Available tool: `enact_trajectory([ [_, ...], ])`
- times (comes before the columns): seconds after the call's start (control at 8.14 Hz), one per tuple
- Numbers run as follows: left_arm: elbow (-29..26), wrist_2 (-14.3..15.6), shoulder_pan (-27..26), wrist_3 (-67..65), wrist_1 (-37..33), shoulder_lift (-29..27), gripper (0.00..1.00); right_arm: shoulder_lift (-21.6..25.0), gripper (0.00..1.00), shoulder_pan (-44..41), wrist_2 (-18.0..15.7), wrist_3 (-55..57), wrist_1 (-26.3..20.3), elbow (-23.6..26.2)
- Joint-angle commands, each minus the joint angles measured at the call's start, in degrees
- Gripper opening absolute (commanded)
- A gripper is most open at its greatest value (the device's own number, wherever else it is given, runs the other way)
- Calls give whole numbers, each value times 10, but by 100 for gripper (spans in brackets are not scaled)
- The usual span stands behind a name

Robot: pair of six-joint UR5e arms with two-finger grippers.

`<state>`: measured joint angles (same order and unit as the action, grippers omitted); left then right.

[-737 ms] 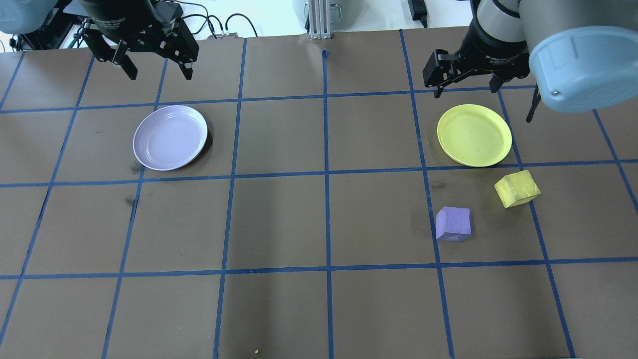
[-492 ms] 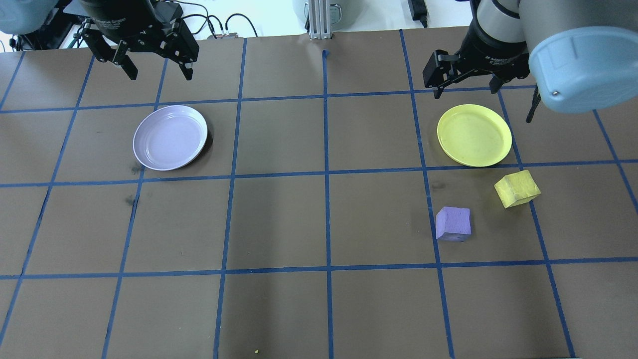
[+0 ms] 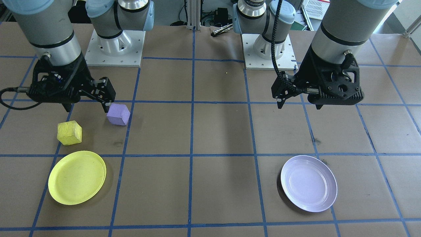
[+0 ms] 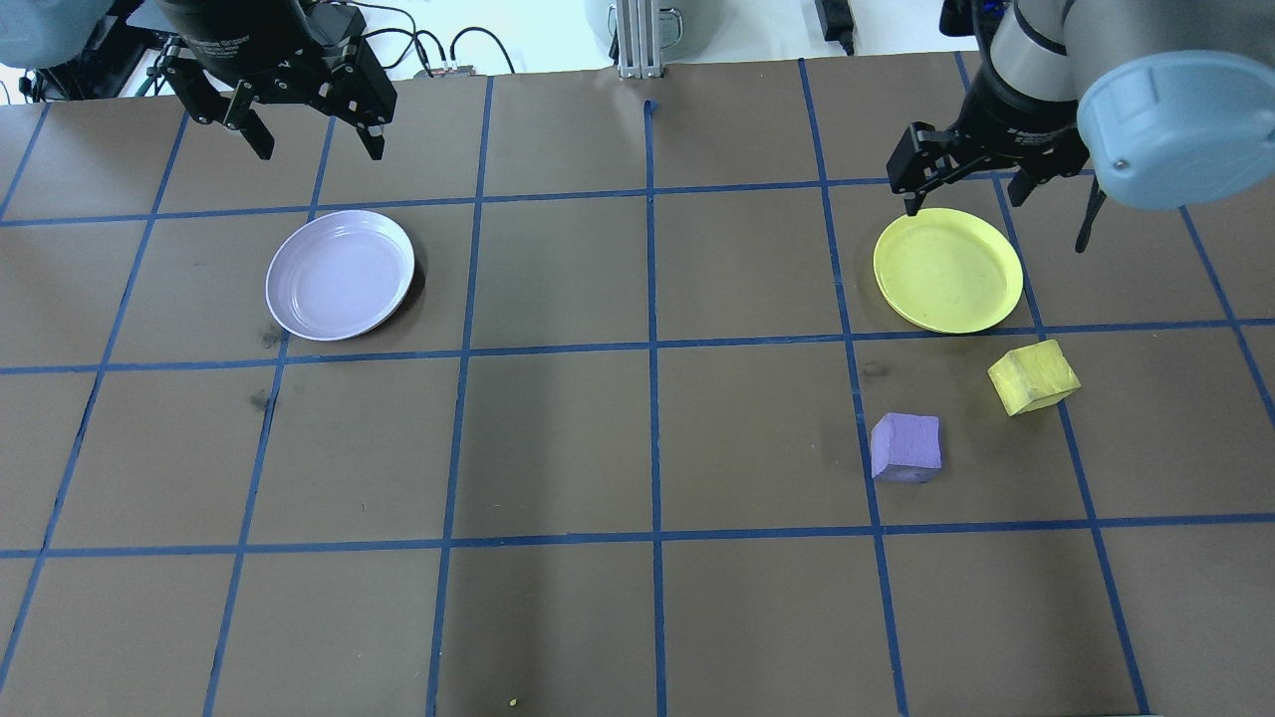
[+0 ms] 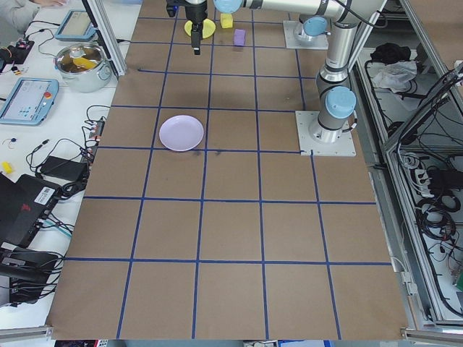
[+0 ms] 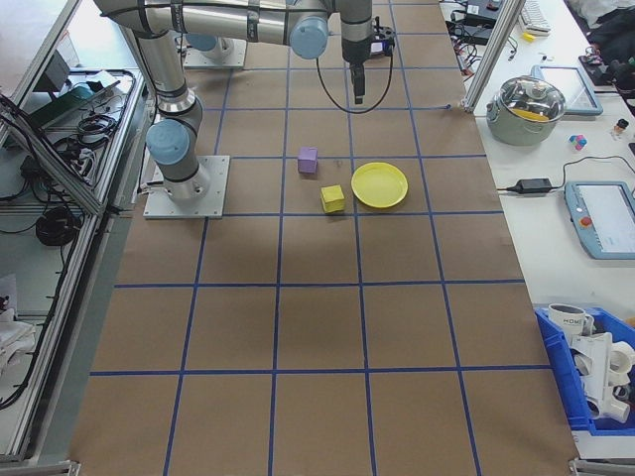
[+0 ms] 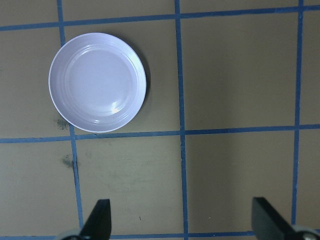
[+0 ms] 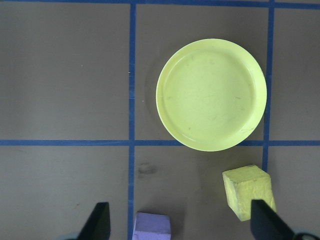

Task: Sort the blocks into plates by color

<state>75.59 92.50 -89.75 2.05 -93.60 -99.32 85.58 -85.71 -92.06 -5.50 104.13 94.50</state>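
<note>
Taken from left to right in the overhead view, with the yellow plate (image 4: 947,270) as the landmark, the left gripper (image 4: 311,142) is seen far to the left of it, at the far edge of the table (image 4: 558,448), with the jaws spread wide and nothing between them. The lavender plate (image 4: 340,274) is placed well to the left of the yellow plate, with nothing on it. The purple block (image 4: 905,447) is found on the table nearer than the yellow plate, slightly to its left and apart from it. The yellow plate carries nothing. The yellow block (image 4: 1033,376) is set just beside its near right rim. The right gripper (image 4: 996,204) is held above its far edge, jaws spread and empty
</note>
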Motion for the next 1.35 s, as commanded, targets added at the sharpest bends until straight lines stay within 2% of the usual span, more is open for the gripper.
enact_trajectory([
  [0.0, 1, 0, 0, 0, 0, -1, 100, -57, 100, 68, -3, -85, 16, 2],
  [0.12, 1, 0, 0, 1, 0, -1, 100, -80, 100, 71, -6, -102, 27, 2],
  [0.61, 2, -2, 0, 0, 1, -5, 100, -163, 100, 127, -7, -183, 23, 2],
  [0.86, 1, -2, -1, 0, 1, -4, 100, -188, 100, 128, -47, -185, 18, 8],
  [1.23, 3, -1, 0, 1, 3, -4, 100, -193, 100, 128, -55, -199, 17, 55],
])
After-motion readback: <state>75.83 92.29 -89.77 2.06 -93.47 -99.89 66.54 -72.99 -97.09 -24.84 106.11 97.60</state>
